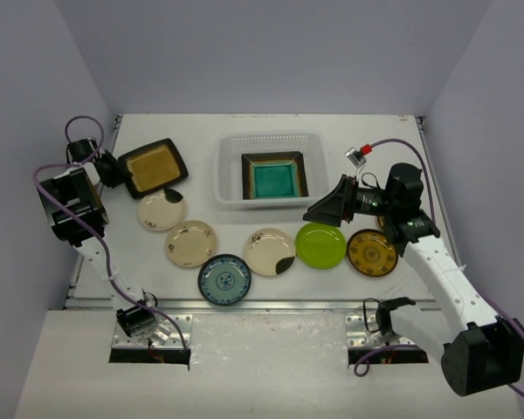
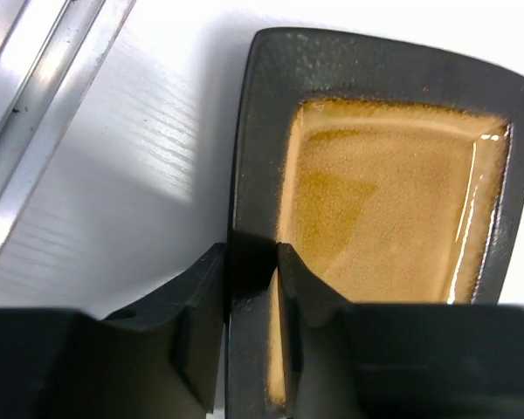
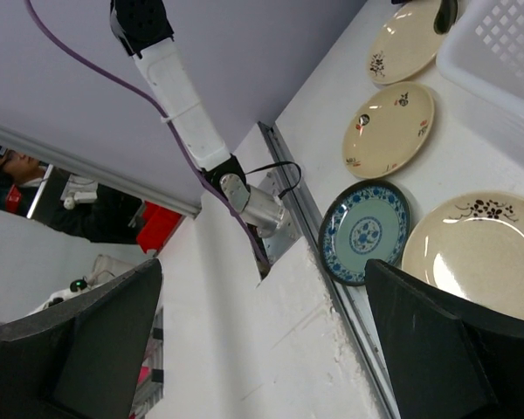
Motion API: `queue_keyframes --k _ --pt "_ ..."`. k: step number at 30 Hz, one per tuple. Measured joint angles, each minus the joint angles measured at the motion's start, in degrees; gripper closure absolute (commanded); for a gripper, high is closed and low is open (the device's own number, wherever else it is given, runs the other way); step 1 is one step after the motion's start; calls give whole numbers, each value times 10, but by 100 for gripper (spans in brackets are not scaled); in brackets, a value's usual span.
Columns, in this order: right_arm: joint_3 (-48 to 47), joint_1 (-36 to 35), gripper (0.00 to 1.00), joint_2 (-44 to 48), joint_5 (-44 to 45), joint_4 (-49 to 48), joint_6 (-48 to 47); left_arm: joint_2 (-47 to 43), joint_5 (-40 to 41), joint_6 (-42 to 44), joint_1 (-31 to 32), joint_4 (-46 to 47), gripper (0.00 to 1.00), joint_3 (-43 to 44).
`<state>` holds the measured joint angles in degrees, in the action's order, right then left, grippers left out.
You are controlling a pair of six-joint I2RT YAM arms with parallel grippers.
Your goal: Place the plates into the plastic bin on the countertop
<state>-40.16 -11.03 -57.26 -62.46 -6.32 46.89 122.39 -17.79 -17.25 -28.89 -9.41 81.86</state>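
Note:
The plastic bin [image 1: 226,171] stands at the back centre with the teal square plate [image 1: 274,179] inside. My left gripper [image 2: 251,262] is shut on the dark left rim of the amber square plate [image 2: 384,201], which is left of the bin [image 1: 153,166]. Three cream plates [image 1: 162,210] [image 1: 190,243] [image 1: 269,251], a blue-white plate [image 1: 224,279], a lime green plate [image 1: 320,245] and a brown-yellow patterned plate [image 1: 371,252] lie on the countertop [image 1: 393,148]. My right gripper [image 1: 327,208] is open and empty, raised over the lime plate.
A metal rail [image 1: 279,305] runs along the countertop's near edge. The right wrist view shows the blue-white plate [image 3: 364,231], cream plates [image 3: 480,253] [image 3: 389,129] and a corner of the bin [image 3: 498,52]. Grey walls enclose the left, back and right.

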Motion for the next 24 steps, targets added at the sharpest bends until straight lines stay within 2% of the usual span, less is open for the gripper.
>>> queue_keyframes --k 4,12,24 --pt "-4 0 1 12 1 -1 3 6 -24 -5 -1 5 100 3" --pt "-21 0 1 17 5 8 1 14 -58 -32 -2 14 100 9" --pt "-30 0 1 15 19 40 -7 6 -194 -227 -3 147 100 13"
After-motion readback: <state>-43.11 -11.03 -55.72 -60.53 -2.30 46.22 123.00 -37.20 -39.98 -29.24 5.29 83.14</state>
